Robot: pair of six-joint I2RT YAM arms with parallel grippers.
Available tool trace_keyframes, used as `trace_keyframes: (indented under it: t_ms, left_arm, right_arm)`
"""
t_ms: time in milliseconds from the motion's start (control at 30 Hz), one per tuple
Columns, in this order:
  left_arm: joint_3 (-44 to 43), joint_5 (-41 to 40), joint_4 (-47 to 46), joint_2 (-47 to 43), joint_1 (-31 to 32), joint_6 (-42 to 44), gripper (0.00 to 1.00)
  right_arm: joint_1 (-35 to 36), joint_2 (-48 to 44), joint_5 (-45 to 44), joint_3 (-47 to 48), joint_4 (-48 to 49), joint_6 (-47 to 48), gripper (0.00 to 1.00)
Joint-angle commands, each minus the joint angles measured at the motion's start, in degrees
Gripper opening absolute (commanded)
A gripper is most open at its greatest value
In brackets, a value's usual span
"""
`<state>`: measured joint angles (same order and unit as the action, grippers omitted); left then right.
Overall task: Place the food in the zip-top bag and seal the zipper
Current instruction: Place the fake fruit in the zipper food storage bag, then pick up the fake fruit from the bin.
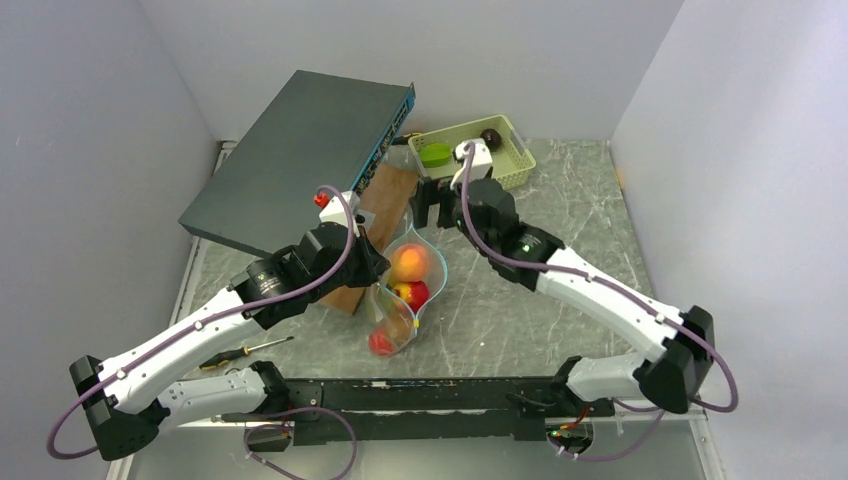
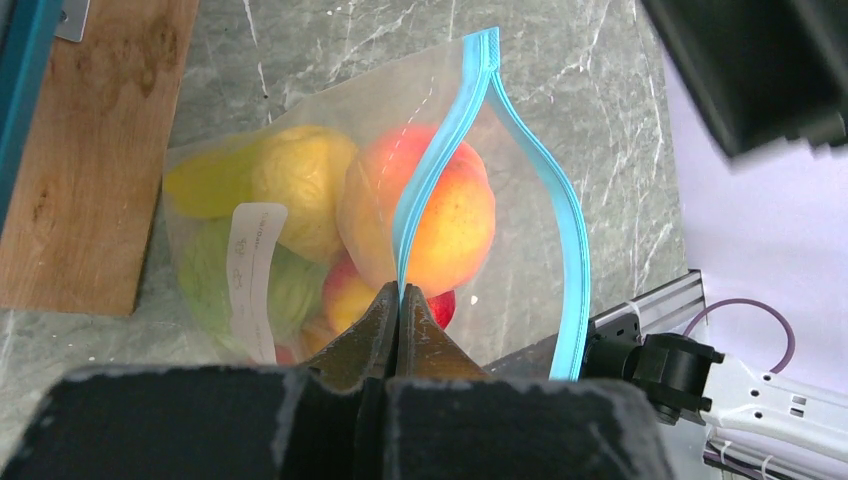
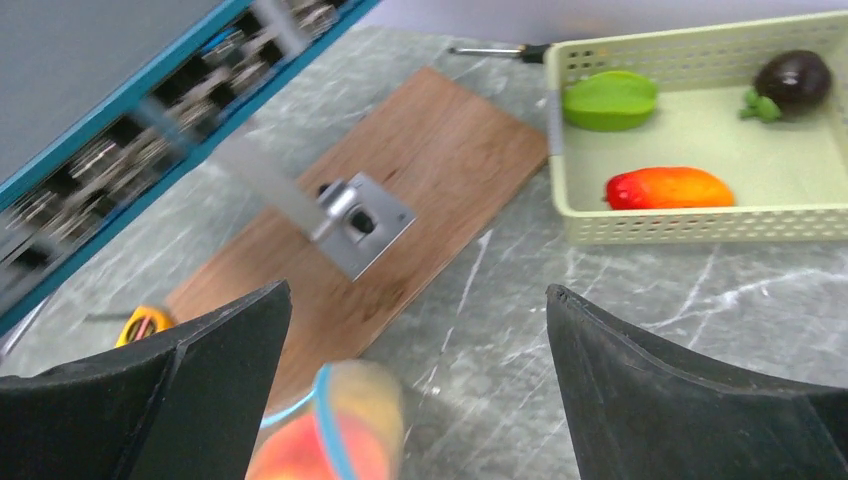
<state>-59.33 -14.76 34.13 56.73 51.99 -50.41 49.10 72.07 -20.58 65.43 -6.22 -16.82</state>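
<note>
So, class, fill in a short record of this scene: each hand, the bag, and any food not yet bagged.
left hand: shut on the zipper
right hand: open, holding nothing
zip-top bag: mouth open, unsealed, several fruits inside
nearest the mouth: peach-coloured fruit
basket: holds green piece, red-orange piece, dark purple piece

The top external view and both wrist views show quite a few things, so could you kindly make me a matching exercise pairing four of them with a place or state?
Things:
1. left end effector
2. right end effector
3. purple eggplant
4. orange peach

Places or states:
A. in the green basket
B. shut on the zipper
C. inside the zip-top bag
D. open, holding nothing

Pairs: 1-B, 2-D, 3-A, 4-C
</note>
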Motion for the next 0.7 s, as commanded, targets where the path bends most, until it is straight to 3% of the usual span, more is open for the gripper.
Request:
trace_keyframes:
  t_ms: [0,233,667]
  left_arm:
    - [-0.1,-2.4,1.77,-1.07,-0.56,-0.1,0.0]
    - [-1.18,-2.95,3.4,-0.39,-0.53,0.33,0.0]
    - [-2.96,-4.36,6.29,0.93,-0.53,-0.6,0.0]
  right_arm:
    - [-6.14,3.81,-3.42,3.66,0.02,-4.95,0.99]
    - [-15.58,12.12,0.19,5.48,5.28,-6.07,0.99]
    - [-23.18,39.24,4.64,27.36,-1.41,2.88,0.99]
